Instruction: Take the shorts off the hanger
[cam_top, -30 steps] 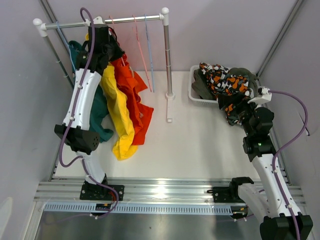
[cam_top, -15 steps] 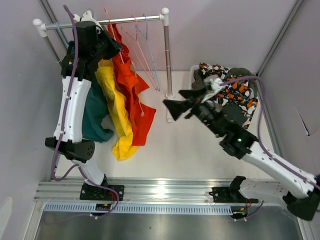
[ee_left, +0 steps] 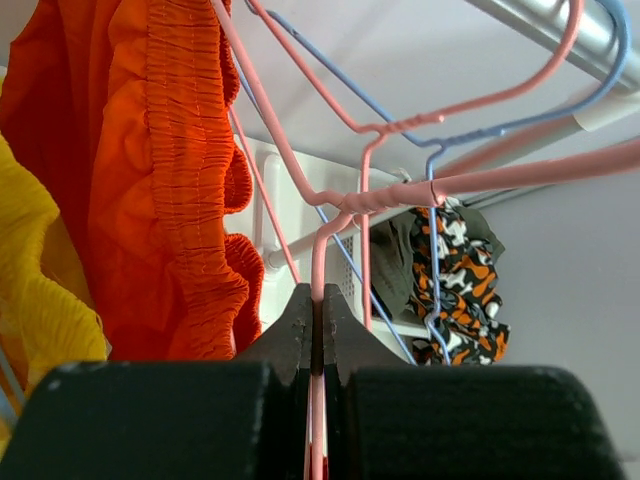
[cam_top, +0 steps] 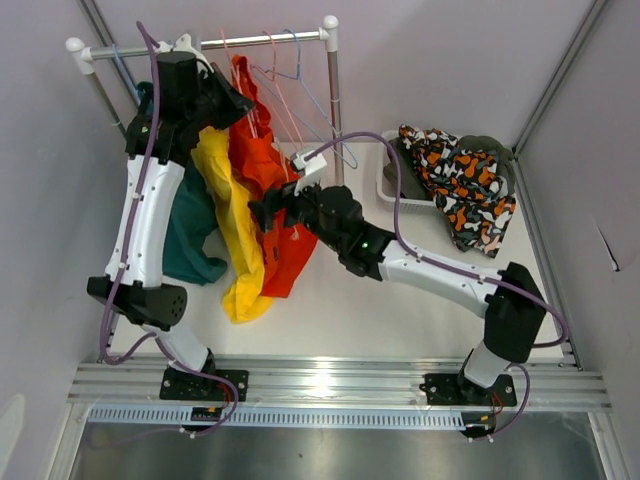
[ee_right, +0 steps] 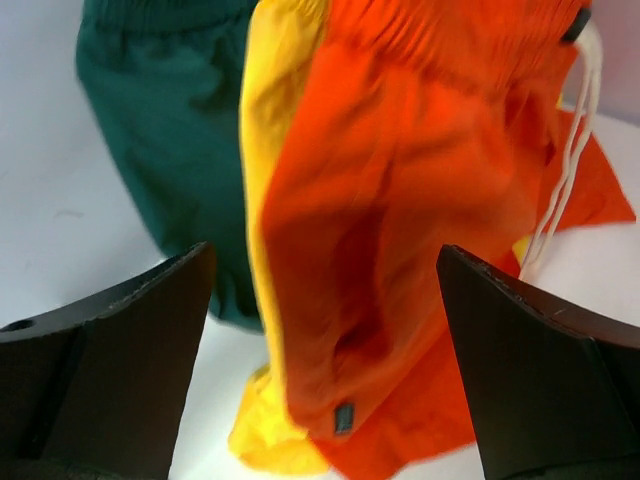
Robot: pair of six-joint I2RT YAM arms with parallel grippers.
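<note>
Above the desk (cam_top: 400, 290), the overhead camera shows a garment rail (cam_top: 260, 40) at the back left. Three pairs hang from it side by side: teal shorts (cam_top: 190, 235) outermost, yellow shorts (cam_top: 235, 230) next, and red-orange shorts (cam_top: 250, 150) nearest the post. The left fingers (cam_top: 228, 102) sit up by the rail, beside the red-orange waistband. The right fingers (cam_top: 260, 218) are spread wide, just in front of the red-orange cloth. The patterned shorts (cam_top: 460, 180) and olive shorts (cam_top: 485, 148) lie in and over a white basket (cam_top: 385, 185) at the right, so two of the five look done.

At the left wrist, the fingers (ee_left: 290, 335) are pressed together on the wire of a pink hanger (ee_left: 316, 265), below its twisted neck. The gathered red-orange waistband (ee_left: 170, 180) hangs to their left. This hanger seems to carry those shorts. Hold that pinch firm and the hanger steady while your other arm pulls.

At the right wrist, the two fingers (ee_right: 110, 340) stand far apart and touch nothing. The red-orange shorts (ee_right: 400, 170) fill the space beyond them, with yellow and teal to the left and a white drawstring (ee_right: 565, 170) to the right. Go forward until only red-orange cloth lies between the fingers. Close on a thick fold, clear of the yellow layer and the drawstring. Then draw the cloth down and away from the hanger. A sideways tug could swing the hanger or drag its neighbours.
</note>
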